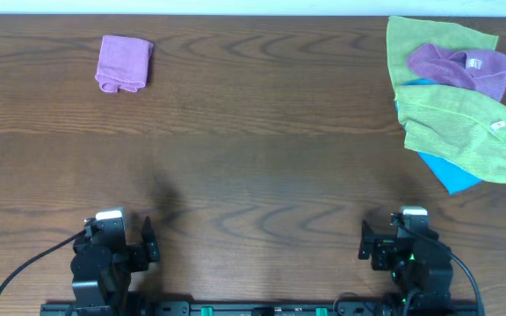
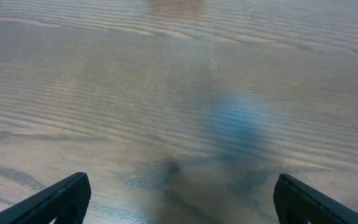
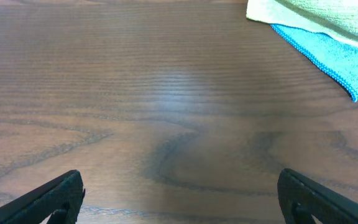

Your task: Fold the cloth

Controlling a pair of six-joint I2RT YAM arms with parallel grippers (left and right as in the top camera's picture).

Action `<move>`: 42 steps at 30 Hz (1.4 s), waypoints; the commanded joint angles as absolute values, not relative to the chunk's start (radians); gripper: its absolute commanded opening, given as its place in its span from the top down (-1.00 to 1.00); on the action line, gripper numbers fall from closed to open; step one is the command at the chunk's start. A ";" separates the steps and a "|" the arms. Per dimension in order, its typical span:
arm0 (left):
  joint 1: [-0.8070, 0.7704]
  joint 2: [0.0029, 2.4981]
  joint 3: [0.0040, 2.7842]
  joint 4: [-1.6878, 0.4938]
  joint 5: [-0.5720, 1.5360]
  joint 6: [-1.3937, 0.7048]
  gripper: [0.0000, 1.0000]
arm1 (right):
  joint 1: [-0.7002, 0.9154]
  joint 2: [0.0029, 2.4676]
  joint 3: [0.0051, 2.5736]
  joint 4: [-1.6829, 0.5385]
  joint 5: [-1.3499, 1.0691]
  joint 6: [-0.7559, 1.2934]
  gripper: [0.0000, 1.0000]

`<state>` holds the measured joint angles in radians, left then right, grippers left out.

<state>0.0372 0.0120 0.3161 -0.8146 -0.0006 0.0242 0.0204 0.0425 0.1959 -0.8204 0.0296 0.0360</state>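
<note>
- Bright lime-green square microfibre cloth [image 1: 464,132], small white tag [image 1: 499,125] at one edge, lies at the far right of the table, spread flat-ish and skewed. Not folded yet.
- It is part of a pile: it lies over a blue cloth [image 1: 451,174], and a duller yellow-green cloth [image 1: 433,44] touches it from behind. A crumpled purple cloth [image 1: 459,66] sits on top at the back.
- A folded purple cloth [image 1: 124,63] is far left, well apart.
- Right tool [image 3: 180,183]: fingers spread wide, empty, over the bare dark wood table [image 1: 253,132] and nearer the pile.
- Left tool [image 2: 182,186]: fingers also apart, empty, well apart from the cloth.
- Risks:
  - A low pinch at the lime edge could catch the blue cloth underneath and drag both.
  - The crumpled purple cloth may ride along.
  - The duller green one could be grabbed by mistake.
  - The left tool has a long cross-table reach, so the corners may lift unevenly.
</note>
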 commanded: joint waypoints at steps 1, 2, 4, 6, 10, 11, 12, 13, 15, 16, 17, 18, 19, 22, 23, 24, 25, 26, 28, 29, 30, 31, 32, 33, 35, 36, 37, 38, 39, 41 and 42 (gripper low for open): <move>0.031 0.004 0.309 -0.817 -0.010 0.030 -0.90 | 0.012 0.030 0.185 -0.823 0.029 0.017 -0.99; 0.031 0.004 0.309 -0.817 -0.010 0.030 -0.90 | 0.012 0.030 0.185 -0.823 0.029 0.017 -0.98; 0.031 0.004 0.309 -0.817 -0.010 0.030 -0.90 | 0.012 0.030 0.185 -0.823 0.029 0.017 -0.99; 0.031 0.004 0.309 -0.817 -0.010 0.030 -0.91 | 0.012 0.030 0.185 -0.823 0.029 0.018 -0.98; 0.031 0.004 0.309 -0.817 -0.010 0.030 -0.90 | 0.012 0.031 0.185 -0.823 0.029 0.018 -0.99; 0.031 0.004 0.309 -0.817 -0.010 0.030 -0.90 | 0.012 0.030 0.185 -0.823 0.029 0.018 -0.97; 0.031 0.004 0.309 -0.817 -0.010 0.030 -0.90 | 0.012 0.031 0.185 -0.823 0.029 0.018 -0.99; 0.031 0.004 0.309 -0.817 -0.010 0.030 -0.91 | 0.012 0.031 0.185 -0.823 0.028 0.020 -0.98; 0.031 0.004 0.309 -0.817 -0.010 0.030 -0.90 | 0.012 0.037 0.185 -0.823 0.010 0.056 -0.99; 0.031 0.004 0.309 -0.817 -0.010 0.030 -0.90 | 0.012 0.045 0.186 -0.822 0.010 0.059 -0.99; 0.031 0.004 0.309 -0.817 -0.010 0.030 -0.91 | 0.012 0.059 0.191 -0.819 0.010 0.065 -0.99; 0.031 0.004 0.309 -0.817 -0.010 0.030 -0.90 | 0.012 0.079 0.198 -0.814 0.011 0.083 -0.98; 0.031 0.004 0.309 -0.817 -0.010 0.030 -0.91 | 0.011 0.100 0.207 -0.808 0.011 0.098 -0.99; 0.031 0.004 0.309 -0.817 -0.010 0.030 -0.90 | 0.011 0.190 0.253 -0.799 0.016 0.142 -0.98; 0.031 0.004 0.309 -0.817 -0.010 0.030 -0.91 | 0.011 0.229 0.277 -0.799 0.025 0.155 -0.98; 0.031 0.004 0.309 -0.817 -0.010 0.030 -0.90 | 0.010 0.264 0.300 -0.799 0.030 0.161 -0.99; 0.031 0.004 0.309 -0.817 -0.010 0.030 -0.90 | 0.009 0.301 0.327 -0.801 0.030 0.160 -0.99; 0.031 0.004 0.309 -0.817 -0.010 0.030 -0.90 | 0.004 0.345 0.361 -0.803 0.030 0.160 -0.99; 0.031 0.004 0.309 -0.817 -0.010 0.030 -0.90 | -0.006 0.435 0.435 -0.813 0.036 0.160 -0.99; 0.031 0.004 0.309 -0.817 -0.010 0.030 -0.90 | -0.012 0.487 0.480 -0.822 0.037 0.160 -0.98; 0.031 0.004 0.309 -0.817 -0.010 0.030 -0.90 | -0.017 0.531 0.520 -0.831 0.038 0.160 -0.99; 0.031 0.004 0.309 -0.817 -0.010 0.030 -0.90 | -0.022 0.567 0.553 -0.839 0.038 0.160 -0.98; 0.031 0.004 0.309 -0.817 -0.010 0.030 -0.90 | -0.027 0.608 0.592 -0.851 0.037 0.160 -0.99; 0.031 0.004 0.309 -0.817 -0.010 0.030 -0.90 | -0.029 0.644 0.625 -0.862 0.038 0.160 -0.99; 0.031 0.004 0.309 -0.817 -0.010 0.030 -0.91 | -0.031 0.721 0.694 -0.881 0.038 0.160 -0.99; 0.031 0.004 0.309 -0.817 -0.010 0.030 -0.91 | -0.031 0.761 0.731 -0.889 0.038 0.160 -0.98; 0.031 0.004 0.309 -0.817 -0.010 0.030 -0.90 | -0.031 0.799 0.765 -0.897 0.038 0.160 -0.99; 0.031 0.004 0.309 -0.817 -0.010 0.030 -0.90 | -0.031 0.826 0.790 -0.902 0.039 0.160 -0.98; 0.031 0.004 0.309 -0.817 -0.010 0.030 -0.90 | -0.031 0.856 0.819 -0.907 0.042 0.160 -0.99; 0.031 0.004 0.309 -0.817 -0.010 0.030 -0.90 | -0.031 0.940 0.899 -0.921 0.053 0.158 -0.98; 0.031 0.004 0.309 -0.817 -0.010 0.030 -0.91 | -0.031 0.970 0.926 -0.925 0.055 0.152 -0.98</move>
<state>0.0372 0.0101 0.3153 -0.8154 -0.0006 0.0242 -0.0223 0.9154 0.8555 -0.9203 0.0341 0.1490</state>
